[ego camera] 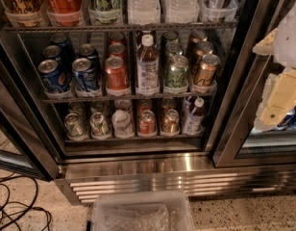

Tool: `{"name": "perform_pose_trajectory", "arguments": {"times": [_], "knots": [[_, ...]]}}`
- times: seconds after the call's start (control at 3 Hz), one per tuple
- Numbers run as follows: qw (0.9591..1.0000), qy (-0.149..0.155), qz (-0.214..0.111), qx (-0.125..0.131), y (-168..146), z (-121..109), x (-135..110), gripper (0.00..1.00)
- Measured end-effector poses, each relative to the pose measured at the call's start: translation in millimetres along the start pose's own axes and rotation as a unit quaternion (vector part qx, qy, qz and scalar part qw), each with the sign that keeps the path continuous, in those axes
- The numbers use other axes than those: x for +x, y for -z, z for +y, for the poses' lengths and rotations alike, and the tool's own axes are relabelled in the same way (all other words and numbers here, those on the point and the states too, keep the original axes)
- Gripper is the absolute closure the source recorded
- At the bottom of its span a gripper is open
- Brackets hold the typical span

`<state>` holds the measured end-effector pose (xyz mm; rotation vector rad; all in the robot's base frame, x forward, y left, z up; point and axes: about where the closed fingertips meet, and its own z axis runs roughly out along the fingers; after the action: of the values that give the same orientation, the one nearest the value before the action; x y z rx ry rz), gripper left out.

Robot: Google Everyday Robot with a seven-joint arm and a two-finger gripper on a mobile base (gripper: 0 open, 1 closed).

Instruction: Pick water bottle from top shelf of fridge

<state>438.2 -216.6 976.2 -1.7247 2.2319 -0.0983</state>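
- The only writing I can read is the white "Coca" script on the red Coca-Cola can (64,1). It stands two lanes to the left of the water bottle (143,3).
- The water bottle is clear and ribbed and stands in a lane tray on the top shelf (119,27) of the fridge (138,170). Its cap and label are cut off by the upper edge of the view.
- A green can (104,1) stands just left of the water bottle, and a second clear ribbed bottle (179,1) just to its right.
- Straight below the water bottle, one rack down, stands a white-capped bottle of reddish-brown drink (147,66); its label is too small to read.
- Blue cans (54,73) sit on that lower rack, down and to the left of the water bottle, and green cans (177,69) down and to its right. I cannot make out their brands.
- The hand (277,95), cream and white, hangs well to the right of the water bottle and lower, in front of the neighbouring glass door. The two are well apart.
- The hand is released.
- A clear plastic bin (143,213) sits on the floor, far below the water bottle.
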Motion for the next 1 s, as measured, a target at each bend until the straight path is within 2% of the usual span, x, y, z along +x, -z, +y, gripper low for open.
{"name": "perform_pose_trajectory", "arguments": {"times": [0.67, 1.0], "knots": [[0.9999, 0.009, -0.006, -0.003, -1.5, 3.3, -4.2, 0.0], [0.9972, 0.05, -0.055, -0.01, -13.3, 24.3, -26.4, 0.0]]}}
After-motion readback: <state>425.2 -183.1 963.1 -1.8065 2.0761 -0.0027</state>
